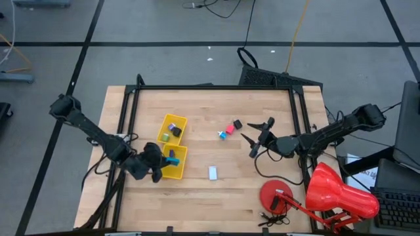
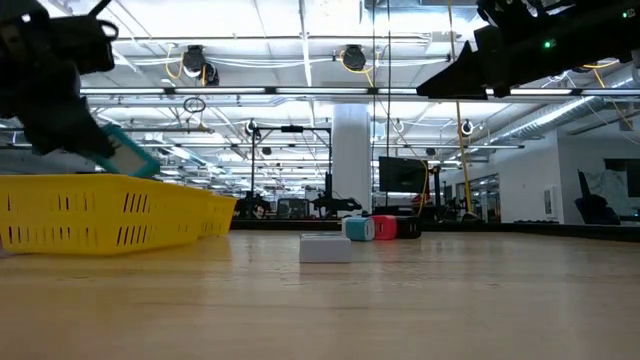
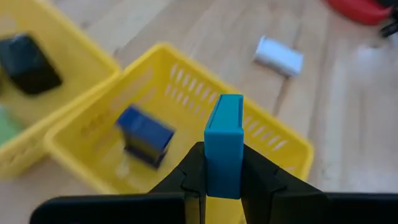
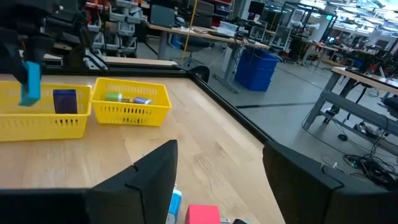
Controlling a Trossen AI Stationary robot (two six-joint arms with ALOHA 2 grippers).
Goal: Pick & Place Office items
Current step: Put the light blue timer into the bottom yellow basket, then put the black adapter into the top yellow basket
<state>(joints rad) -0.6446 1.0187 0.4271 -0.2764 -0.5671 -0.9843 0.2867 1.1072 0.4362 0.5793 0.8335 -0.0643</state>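
My left gripper (image 1: 164, 160) is shut on a teal block (image 3: 224, 143) and hovers over the nearer yellow basket (image 1: 177, 169). A dark blue block (image 3: 144, 134) lies in that basket. The farther basket (image 1: 172, 129) holds a black piece (image 3: 28, 62) and a green one (image 4: 115, 97). My right gripper (image 1: 257, 137) is open, to the right of a pink-red piece (image 1: 231, 128), a black piece (image 1: 238, 123) and a blue-and-white piece (image 1: 223, 135), touching none. A white piece (image 1: 212, 172) lies alone on the table. My left gripper pinches the teal block between its two fingers (image 3: 261, 177) by one end (image 3: 222, 180); the other end sticks out past the fingertips. The fingers come from the table's left, slanting down. The block (image 2: 125, 152) is lifted clear and tilted above the basket's rim.
A big red desk lamp (image 1: 335, 193) with a round base (image 1: 277, 195) stands at the table's near right corner. A black frame (image 1: 216, 87) runs along the table's far and side edges. Bare wood lies between the baskets and the loose pieces.
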